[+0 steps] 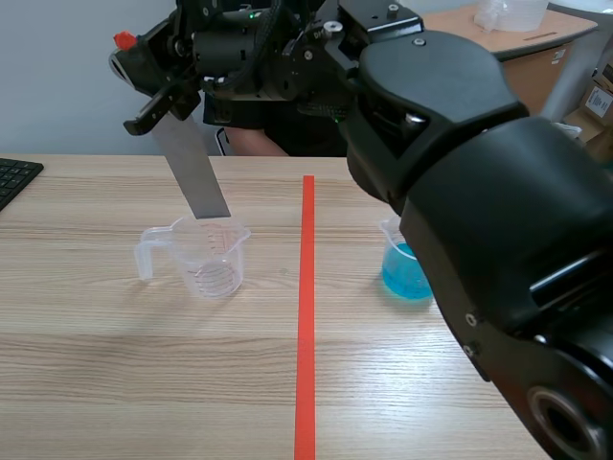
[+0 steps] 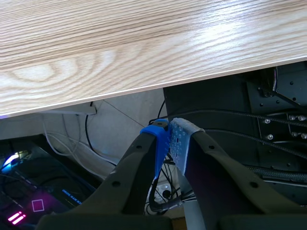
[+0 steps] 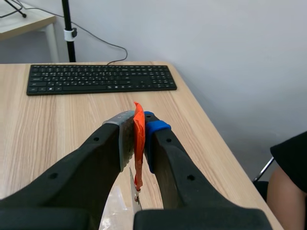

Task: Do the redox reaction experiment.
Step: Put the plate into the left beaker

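Note:
In the scene view my right arm reaches across from the right, and its gripper (image 1: 144, 81) hangs high at the far left. It is shut on the orange-red taped end (image 3: 138, 139) of a grey metal strip (image 1: 198, 177). The strip slants down, its lower end at the mouth of a clear measuring cup (image 1: 206, 259). A beaker of blue liquid (image 1: 402, 273) stands right of the red tape line, partly hidden by my right arm. In the left wrist view my left gripper (image 2: 170, 139) is shut on nothing and sits off the table's edge (image 2: 144, 88).
A black keyboard (image 1: 14, 177) (image 3: 100, 78) lies at the table's far left. A person sits across the table, with an arm (image 3: 288, 182) in the right wrist view. Cables and dark equipment (image 2: 283, 124) lie below the table near the left gripper.

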Controlling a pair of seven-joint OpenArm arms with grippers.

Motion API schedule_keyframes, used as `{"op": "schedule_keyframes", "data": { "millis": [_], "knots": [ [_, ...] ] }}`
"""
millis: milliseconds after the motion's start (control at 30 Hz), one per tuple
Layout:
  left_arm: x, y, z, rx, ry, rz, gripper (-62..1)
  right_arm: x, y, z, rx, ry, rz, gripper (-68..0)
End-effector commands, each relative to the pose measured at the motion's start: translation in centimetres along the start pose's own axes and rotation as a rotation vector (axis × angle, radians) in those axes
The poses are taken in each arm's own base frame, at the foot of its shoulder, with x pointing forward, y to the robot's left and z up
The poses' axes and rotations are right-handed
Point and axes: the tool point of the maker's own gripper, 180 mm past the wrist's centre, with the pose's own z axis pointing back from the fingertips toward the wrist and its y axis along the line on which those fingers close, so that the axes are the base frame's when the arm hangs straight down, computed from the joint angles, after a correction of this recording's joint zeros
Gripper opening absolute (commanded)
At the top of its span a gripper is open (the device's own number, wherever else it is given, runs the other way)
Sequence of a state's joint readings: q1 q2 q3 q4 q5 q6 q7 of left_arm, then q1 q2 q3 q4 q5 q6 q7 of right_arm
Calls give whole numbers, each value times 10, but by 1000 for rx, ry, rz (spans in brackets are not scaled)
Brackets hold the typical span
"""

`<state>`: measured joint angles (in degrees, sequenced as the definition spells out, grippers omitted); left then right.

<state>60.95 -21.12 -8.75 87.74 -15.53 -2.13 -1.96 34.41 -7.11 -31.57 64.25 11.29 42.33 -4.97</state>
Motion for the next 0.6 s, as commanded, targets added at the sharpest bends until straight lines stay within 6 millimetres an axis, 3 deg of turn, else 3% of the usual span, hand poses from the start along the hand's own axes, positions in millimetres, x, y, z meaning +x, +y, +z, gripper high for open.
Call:
{"op": "schedule_keyframes", "data": {
  "millis": [0,233,567],
  "knots": [
    [4,-4,0,-8,-18,12,-565,25,3,-9,22,-64,22,-660],
    [4,-4,0,-8,-18,12,-565,11,11,-15,44,-41,38,-660],
    [4,-4,0,-8,-17,12,-564,-10,3,-16,1,-18,46,-660]
  ]
}}
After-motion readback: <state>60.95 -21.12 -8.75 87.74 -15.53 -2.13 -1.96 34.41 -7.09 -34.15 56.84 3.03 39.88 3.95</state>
